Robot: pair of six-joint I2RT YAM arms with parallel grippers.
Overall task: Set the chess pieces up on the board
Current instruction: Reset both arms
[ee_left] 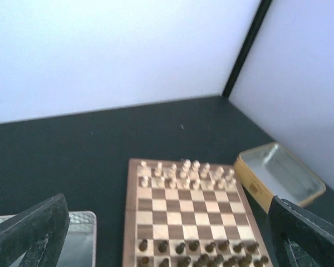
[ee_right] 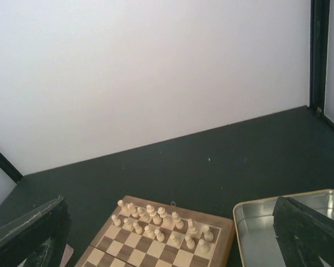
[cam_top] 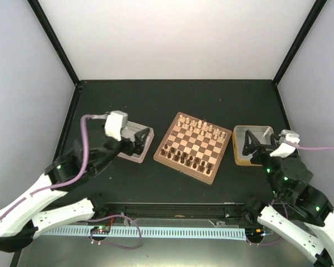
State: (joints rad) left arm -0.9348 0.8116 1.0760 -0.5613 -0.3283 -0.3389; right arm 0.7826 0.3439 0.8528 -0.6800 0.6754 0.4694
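Note:
The board [cam_top: 193, 142] lies turned at an angle in the middle of the table. The dark chess pieces [cam_top: 186, 158] stand in two rows along its near side and show as well in the left wrist view as dark chess pieces [ee_left: 200, 253]. Cream chessmen [cam_top: 197, 127] fill the two far rows. My left gripper [cam_top: 141, 139] hangs open over a pink-rimmed tray [cam_top: 132, 156] left of the board, nothing between its fingers [ee_left: 33, 228]. My right gripper [cam_top: 249, 146] is open over a yellow-sided tray [cam_top: 240, 158] right of the board, holding nothing. The right wrist view shows only the board's far end [ee_right: 150, 247] with cream chessmen [ee_right: 161, 222].
Both metal trays look empty: the yellow-sided tray [ee_left: 278, 172] and the pink-rimmed tray [ee_left: 80, 239]. Black frame posts [cam_top: 55, 41] and white walls enclose the dark table [cam_top: 172, 97].

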